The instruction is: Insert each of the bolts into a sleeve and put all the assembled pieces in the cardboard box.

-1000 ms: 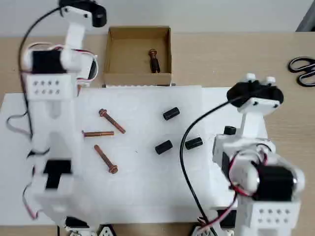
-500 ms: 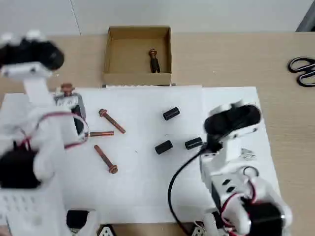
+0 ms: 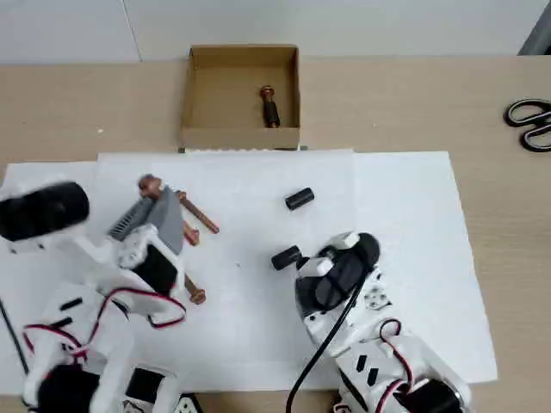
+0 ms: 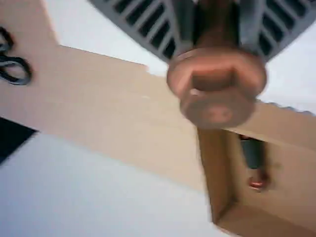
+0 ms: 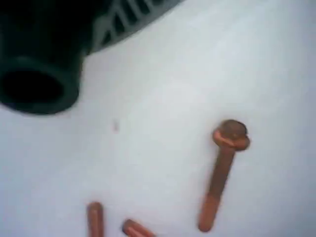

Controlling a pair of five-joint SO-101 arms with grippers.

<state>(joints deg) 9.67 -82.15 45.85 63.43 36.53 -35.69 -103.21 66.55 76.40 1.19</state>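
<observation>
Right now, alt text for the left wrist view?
The left tool grips a copper bolt, with the bolt's head toward the camera. Beyond it, on the wooden table, the open cardboard box holds a sleeved bolt. Scissors lie farther off.

The high camera looks down on the tan wooden table, open brown cardboard box at 12 o'clock. The left wrist camera, tight behind a copper-coloured flanged bolt, faces that box and the black-handled scissors, both shared overhead. The right wrist camera, beside a black cylindrical sleeve, closely views loose copper bolts, also shared.
</observation>
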